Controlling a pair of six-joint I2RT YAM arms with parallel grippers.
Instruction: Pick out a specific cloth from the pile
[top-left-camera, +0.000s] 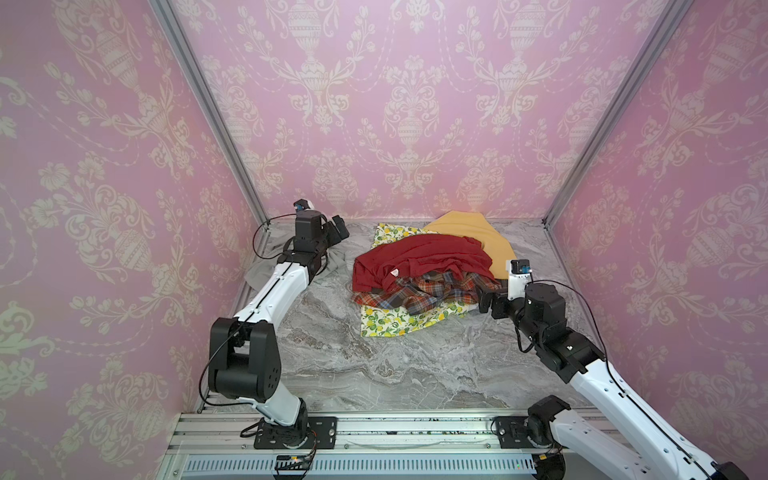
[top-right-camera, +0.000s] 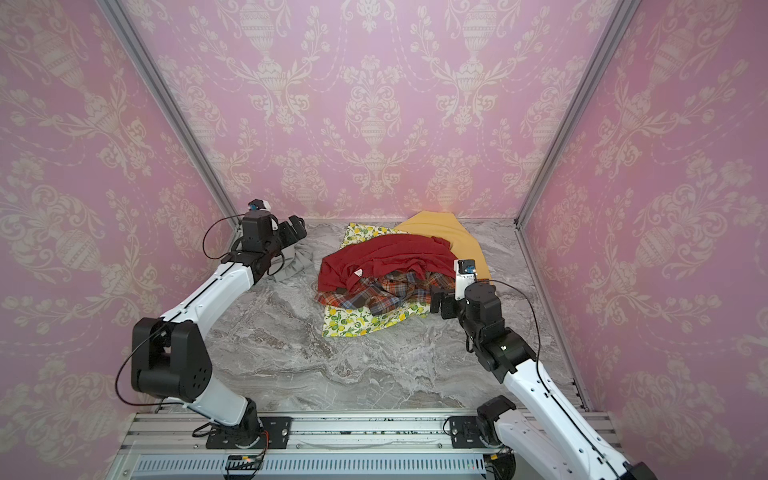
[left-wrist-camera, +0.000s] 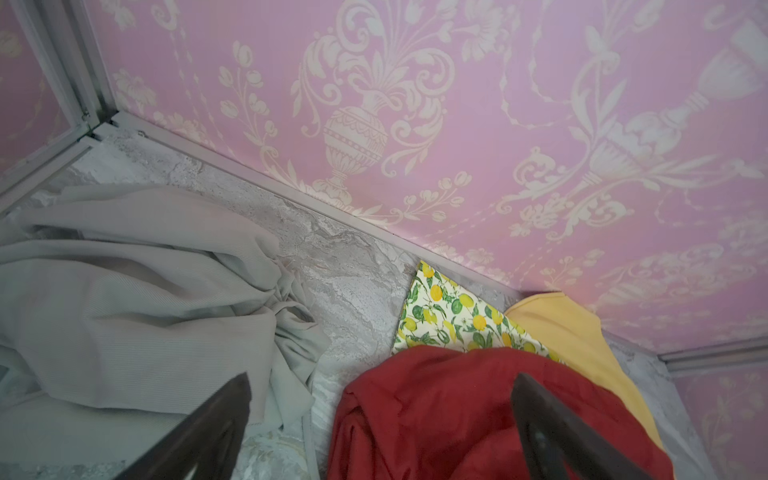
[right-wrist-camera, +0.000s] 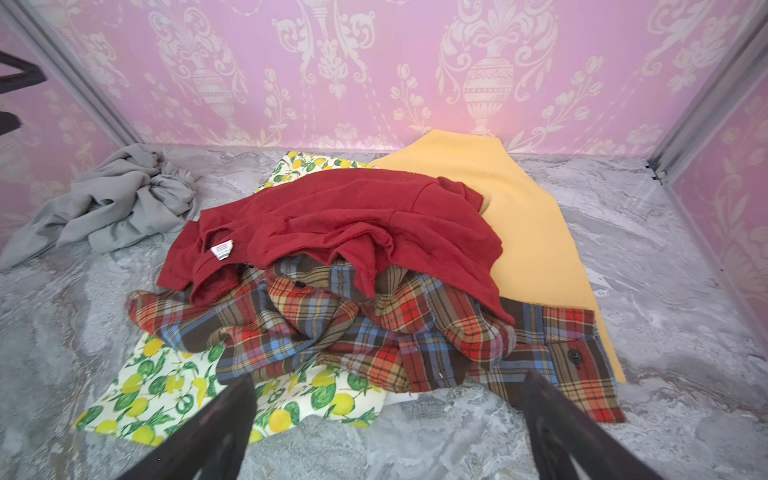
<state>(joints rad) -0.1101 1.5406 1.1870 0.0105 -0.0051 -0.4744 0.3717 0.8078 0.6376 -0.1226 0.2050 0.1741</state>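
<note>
Judging the plain light-grey jersey cloth (left-wrist-camera: 137, 291), crumpled on the marble tabletop (left-wrist-camera: 353, 266) apart from the pile of mixed cloths (right-wrist-camera: 340, 224), as light and limp, I'd pinch its bunched folds, both left gripper (left-wrist-camera: 382, 382) and right gripper (right-wrist-camera: 386, 386) standing wide, empty.

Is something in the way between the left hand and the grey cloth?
No, nothing visible is. The grey cloth lies alone on the table in the back corner, apart from the pile, with nothing on top of it. The left hand hangs open close to it.
</note>
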